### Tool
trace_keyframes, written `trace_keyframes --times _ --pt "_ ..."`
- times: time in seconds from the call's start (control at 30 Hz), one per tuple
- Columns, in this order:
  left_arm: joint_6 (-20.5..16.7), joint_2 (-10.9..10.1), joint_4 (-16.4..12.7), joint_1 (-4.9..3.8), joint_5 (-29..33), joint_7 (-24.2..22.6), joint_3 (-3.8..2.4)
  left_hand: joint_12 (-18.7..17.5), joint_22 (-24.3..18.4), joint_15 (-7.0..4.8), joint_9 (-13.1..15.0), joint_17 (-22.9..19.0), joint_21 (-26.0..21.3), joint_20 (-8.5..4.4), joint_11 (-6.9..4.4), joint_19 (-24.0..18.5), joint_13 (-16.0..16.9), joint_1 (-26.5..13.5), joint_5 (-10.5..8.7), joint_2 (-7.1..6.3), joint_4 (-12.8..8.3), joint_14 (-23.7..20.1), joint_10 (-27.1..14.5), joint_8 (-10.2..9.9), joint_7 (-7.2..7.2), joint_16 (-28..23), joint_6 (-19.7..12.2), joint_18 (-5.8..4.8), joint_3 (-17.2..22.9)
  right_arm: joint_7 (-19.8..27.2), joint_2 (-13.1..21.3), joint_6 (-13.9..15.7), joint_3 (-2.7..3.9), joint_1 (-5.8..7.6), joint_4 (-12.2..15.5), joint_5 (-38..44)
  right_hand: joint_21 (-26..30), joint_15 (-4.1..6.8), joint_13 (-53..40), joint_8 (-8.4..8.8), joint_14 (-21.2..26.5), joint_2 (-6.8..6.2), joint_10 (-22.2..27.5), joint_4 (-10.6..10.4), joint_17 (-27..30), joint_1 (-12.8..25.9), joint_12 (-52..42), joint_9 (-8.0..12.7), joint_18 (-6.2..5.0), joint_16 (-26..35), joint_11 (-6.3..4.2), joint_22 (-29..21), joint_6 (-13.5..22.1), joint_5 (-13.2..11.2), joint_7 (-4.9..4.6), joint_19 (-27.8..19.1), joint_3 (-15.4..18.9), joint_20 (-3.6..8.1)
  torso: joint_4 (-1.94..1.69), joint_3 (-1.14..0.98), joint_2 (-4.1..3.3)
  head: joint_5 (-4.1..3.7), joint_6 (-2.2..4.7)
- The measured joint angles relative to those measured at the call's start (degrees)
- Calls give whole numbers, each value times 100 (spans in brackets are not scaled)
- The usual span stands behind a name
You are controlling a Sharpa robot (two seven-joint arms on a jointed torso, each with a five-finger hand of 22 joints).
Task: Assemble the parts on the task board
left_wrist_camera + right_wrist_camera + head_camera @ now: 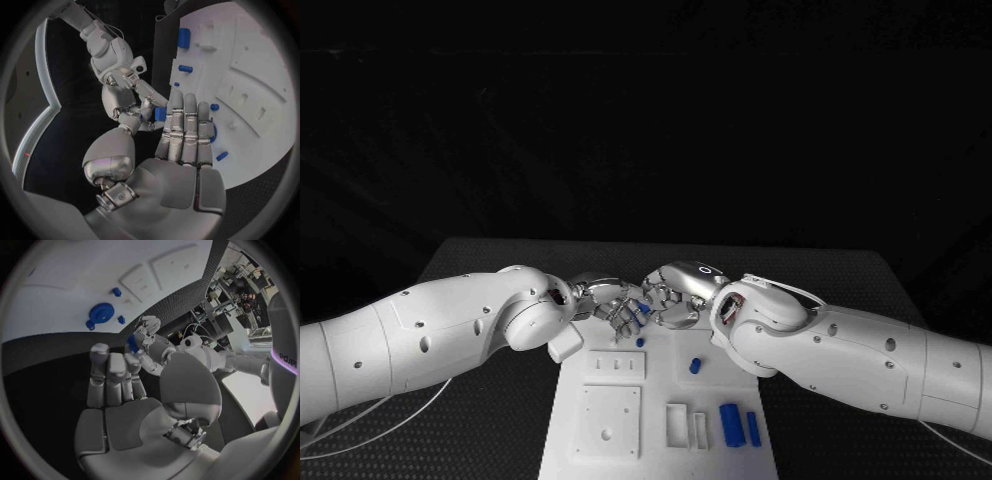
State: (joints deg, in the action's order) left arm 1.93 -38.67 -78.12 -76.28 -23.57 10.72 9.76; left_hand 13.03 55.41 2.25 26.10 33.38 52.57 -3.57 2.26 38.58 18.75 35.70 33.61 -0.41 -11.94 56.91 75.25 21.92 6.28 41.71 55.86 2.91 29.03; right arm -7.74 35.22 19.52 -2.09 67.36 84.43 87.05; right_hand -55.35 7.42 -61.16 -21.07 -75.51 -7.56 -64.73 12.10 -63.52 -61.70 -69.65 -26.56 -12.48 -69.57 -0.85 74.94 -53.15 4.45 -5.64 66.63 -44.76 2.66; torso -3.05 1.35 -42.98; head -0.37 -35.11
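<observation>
The right hand (672,296) meets the left hand (609,298) over the far end of the task board (661,378), with a small blue piece (643,310) between their fingertips. In the left wrist view the right hand's fingers (154,97) look closed around that piece (160,114), so I judge that the right hand pinches it. The left hand's fingers (185,125) lie straight and side by side, with their tips against the piece and the thumb held off to the side. I cannot tell whether the left hand grips it too. The piece is in the air, well above the board's far edge and not touching it.

Further blue parts lie on the board below the hands. A small peg (640,342) is nearest, then a short piece (695,366). Two longer bars (730,420) lie side by side close to the near edge, next to the open slots (678,424). A round blue part (100,314) sits near the board's far end. The black table (488,420) lies all around the board.

This looks like a hand-to-hand pass or a re-grip of one part before it is inserted. The next move needs one hand to hold the piece firmly before the other lets go. The piece then has to be turned to match its socket and lowered straight in.
</observation>
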Motion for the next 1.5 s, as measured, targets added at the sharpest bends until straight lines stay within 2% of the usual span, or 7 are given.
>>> trace_keyframes --times 0.63,1.03,1.13,1.2,1.33,1.5 --pt "6 1 0 0 -8 61 3 49 -1 -22 36 1 22 0 -51 0 46 -73 -216 25 -50 22 52 0 -38 66 79 -26 51 -15 1 -13 -23 0 34 32 0 -17 -4 -18 -2 0 -8 0 0 0 1 20 0 0 -8 -1 -1 22 1 0 0 -1 1 1 1 -8 3" --pt "10 0 1 0 -27 67 4 72 -2 -43 73 1 44 0 -95 0 83 283 -368 381 -240 44 96 0 -54 115 135 -27 240 -22 3 -22 -28 0 41 43 0 -19 -4 -17 -2 0 -9 0 1 0 1 13 0 0 -9 -2 -1 21 2 7 0 -10 0 3 1 -14 -8" --pt "11 0 5 0 -31 67 3 72 2 -43 80 -6 44 0 -103 0 92 450 -483 480 -285 43 124 -1 -66 115 189 -27 284 -29 5 -30 -34 0 45 44 0 -20 -4 -17 -2 0 -9 0 1 0 1 13 0 0 -9 -2 -2 44 2 7 1 -10 0 3 1 -12 -9" --pt "11 0 9 0 -33 67 1 72 2 -43 103 -14 44 0 -104 0 92 506 -641 529 -285 43 125 -1 -70 115 193 -28 285 -41 9 -37 -37 -1 48 46 0 -20 -8 -17 -2 0 -9 1 0 0 4 14 0 0 -9 -2 -2 44 2 7 1 -10 0 3 1 -11 -8" --pt "16 2 17 0 -36 66 0 72 -3 -43 103 -24 44 0 -116 0 98 577 -772 469 -213 43 137 0 -76 115 198 -28 213 -62 11 -44 -37 -2 66 48 0 -12 -9 -17 -24 0 -9 16 1 0 5 14 0 0 -9 -2 -2 44 2 7 -15 -11 0 3 1 -10 -8" --pt "18 4 21 0 -42 66 3 72 -10 -43 104 -31 44 0 -123 1 97 537 -783 425 -190 43 146 1 -65 115 227 -28 190 -80 13 -48 -40 -2 81 54 0 7 -8 -16 -6 0 -9 16 1 0 5 16 0 0 -9 -2 -2 59 3 7 -15 -11 1 1 1 -5 -12"
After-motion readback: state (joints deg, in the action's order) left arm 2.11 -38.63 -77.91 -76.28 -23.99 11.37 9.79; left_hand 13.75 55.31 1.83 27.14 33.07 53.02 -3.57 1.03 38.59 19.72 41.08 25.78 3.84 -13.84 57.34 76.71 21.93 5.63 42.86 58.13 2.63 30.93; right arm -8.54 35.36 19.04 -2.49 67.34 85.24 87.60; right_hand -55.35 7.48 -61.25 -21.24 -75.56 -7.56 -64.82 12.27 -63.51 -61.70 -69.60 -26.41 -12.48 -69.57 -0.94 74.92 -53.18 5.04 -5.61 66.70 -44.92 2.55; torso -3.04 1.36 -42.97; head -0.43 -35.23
